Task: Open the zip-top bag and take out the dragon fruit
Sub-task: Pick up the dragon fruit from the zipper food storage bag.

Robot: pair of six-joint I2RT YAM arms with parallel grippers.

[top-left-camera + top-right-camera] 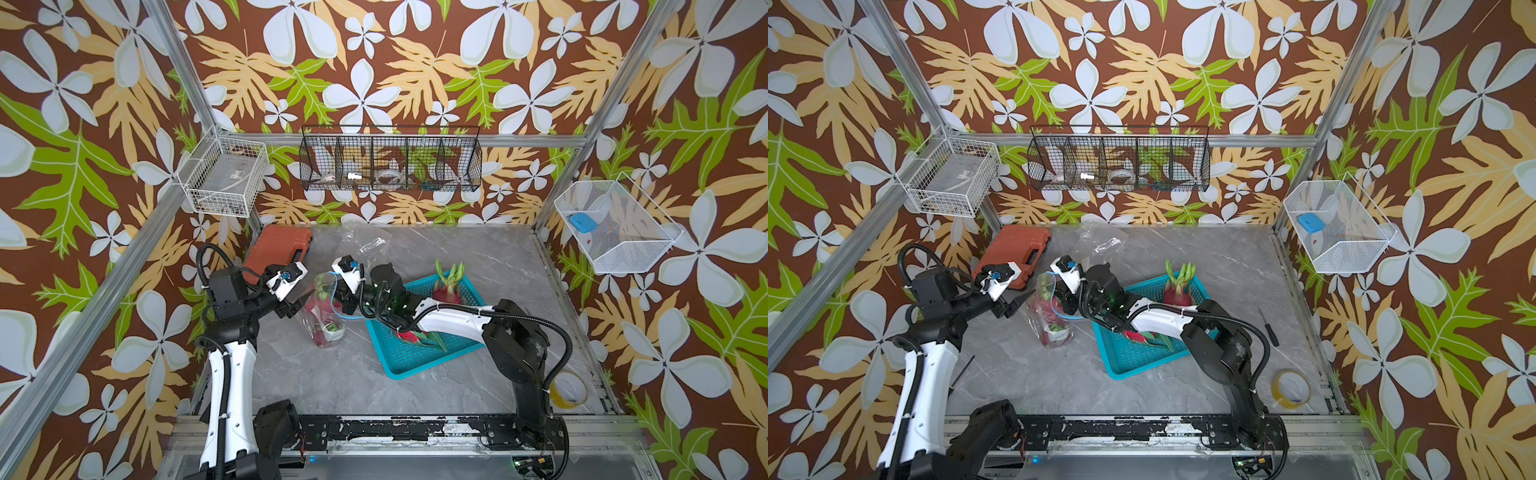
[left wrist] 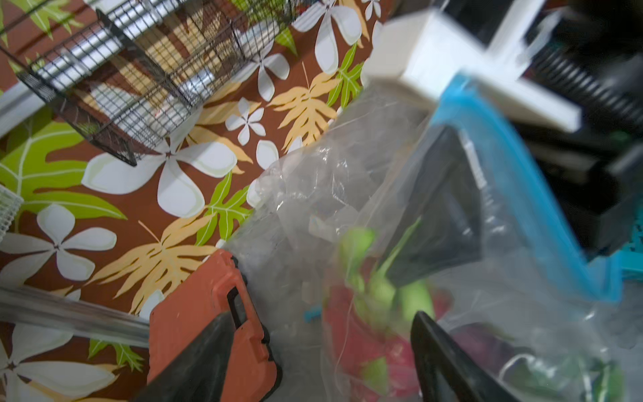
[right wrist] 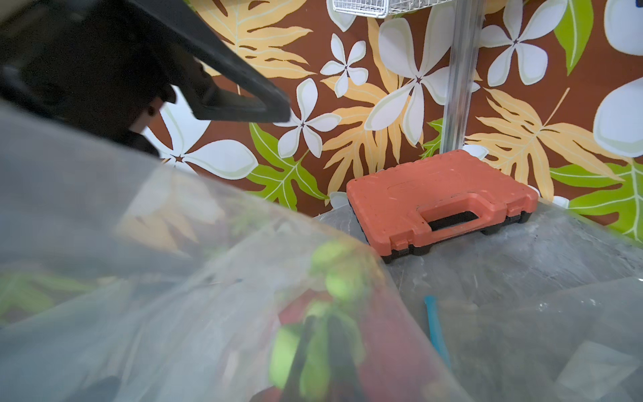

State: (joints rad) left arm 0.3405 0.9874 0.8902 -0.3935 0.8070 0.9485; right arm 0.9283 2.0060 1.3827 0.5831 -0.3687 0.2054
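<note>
Reaching inside clear blue-zippered plastic bag, right end effector closed among green fronds of magenta scaly dragon fruit; grip blurred. Left end effector open just beside bag. Two more fruits lie in teal plastic basket.

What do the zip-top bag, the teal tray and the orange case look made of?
Zip-top bag: thin clear plastic film, glossy; it crinkles and shows the dragon fruit through. Teal tray: likely moulded plastic, perforated mesh floor. Orange case: rigid moulded plastic, matt, scuffed.
</note>
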